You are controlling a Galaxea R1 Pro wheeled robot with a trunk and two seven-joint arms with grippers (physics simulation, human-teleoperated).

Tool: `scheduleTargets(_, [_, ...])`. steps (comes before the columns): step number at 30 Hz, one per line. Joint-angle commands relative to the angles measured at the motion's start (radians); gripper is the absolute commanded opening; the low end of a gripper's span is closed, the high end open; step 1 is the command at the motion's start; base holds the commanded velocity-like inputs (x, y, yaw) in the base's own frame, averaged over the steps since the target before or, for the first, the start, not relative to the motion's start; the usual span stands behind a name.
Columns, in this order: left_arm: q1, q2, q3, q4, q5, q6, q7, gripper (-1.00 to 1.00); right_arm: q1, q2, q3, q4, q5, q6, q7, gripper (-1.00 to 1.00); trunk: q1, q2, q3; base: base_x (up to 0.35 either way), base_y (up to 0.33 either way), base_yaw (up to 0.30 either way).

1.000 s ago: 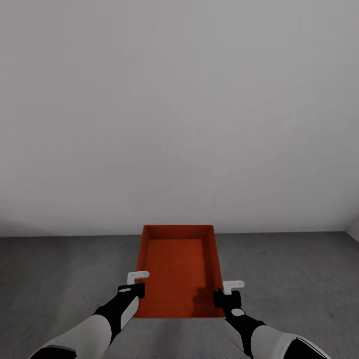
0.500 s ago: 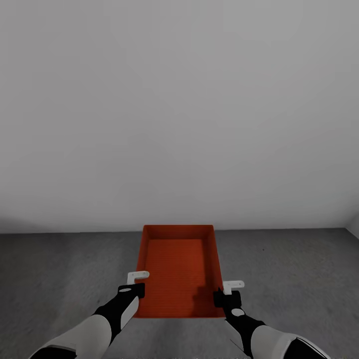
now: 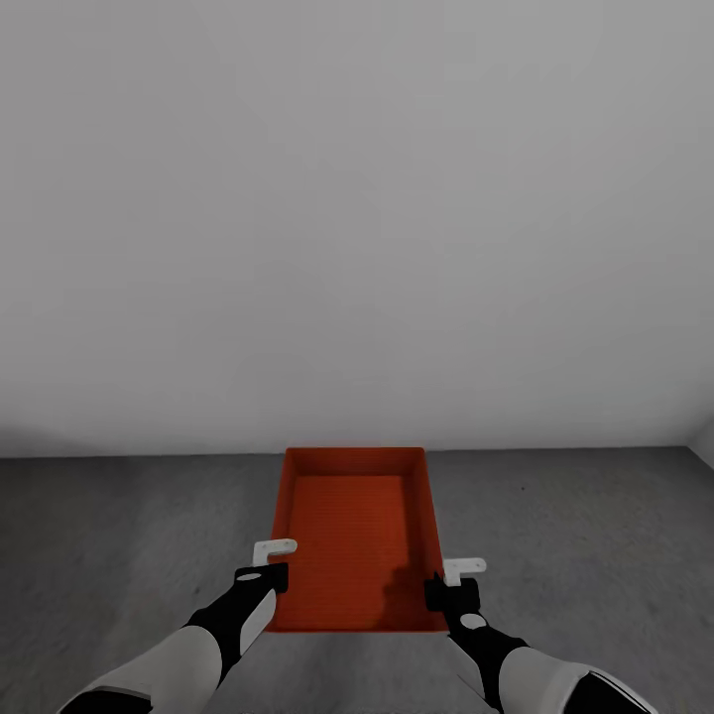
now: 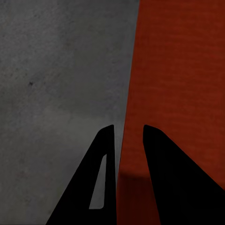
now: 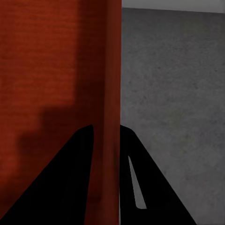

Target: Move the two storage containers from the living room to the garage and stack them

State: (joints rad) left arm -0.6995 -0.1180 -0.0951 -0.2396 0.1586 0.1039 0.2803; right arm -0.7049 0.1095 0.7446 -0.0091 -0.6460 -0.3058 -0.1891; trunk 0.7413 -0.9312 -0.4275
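One orange-red container (image 3: 355, 535) is in view, lidless, with thin straight walls and a finely ribbed bottom. It is carried between the two arms, in front of the robot, above the dark grey floor (image 3: 119, 535). No brand, label or writing can be read on it or anywhere else.

Left side, head view: the left arm, white with a black wrist, reaches forward to the container's left wall near its near corner. The left gripper (image 3: 274, 563) sits at that wall, with one white finger (image 3: 275, 546) outside it. In the left wrist view the left gripper (image 4: 127, 140) has its two dark fingers either side of the wall's edge, one over the floor (image 4: 51, 84) and one over the ribbed bottom of the container (image 4: 183, 70). The jaws are pinching the wall.

Centre: the container's long axis runs away from the robot. A shadow falls on its bottom near the right corner.

Right side, head view: the right gripper (image 3: 454, 583) sits at the right wall near the near corner, with a white finger (image 3: 464, 567) outside it. In the right wrist view the right gripper (image 5: 106, 136) straddles the upright wall of the container (image 5: 51, 70), one finger inside and one over the floor (image 5: 178, 84). These jaws pinch the wall as well.

Beyond the container a plain pale grey wall (image 3: 357, 218) meets the floor.
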Motion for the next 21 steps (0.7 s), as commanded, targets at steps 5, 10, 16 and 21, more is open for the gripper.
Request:
scheduleTargets(5, [0.0, 0.0, -0.008, -0.006, 0.009, 0.005, 0.007, -1.0, -0.001, 0.001, -0.061, 0.001, -0.012, -0.001, -0.001, -1.0, 0.0, -0.001, -0.009, 0.0, 0.0, 0.0])
scheduleTargets(10, [0.0, 0.0, -0.008, -0.006, 0.009, 0.005, 0.007, -1.0, -0.001, 0.001, -0.061, 0.001, -0.012, -0.001, -0.001, -1.0, 0.0, -0.001, -0.017, 0.0, 0.0, 0.0])
scheduleTargets(16, [0.0, 0.0, -0.008, -0.006, 0.009, 0.005, 0.007, -1.0, -0.001, 0.001, -0.061, 0.001, -0.012, -0.001, -0.001, -1.0, 0.0, -0.001, -0.027, 0.0, 0.0, 0.0])
scheduleTargets(21, [0.0, 0.0, -0.008, -0.006, 0.009, 0.005, 0.007, -1.0, -0.001, 0.001, -0.062, 0.001, -0.012, -0.001, -0.001, -1.0, 0.0, -0.001, -0.035, 0.0, 0.0, 0.0])
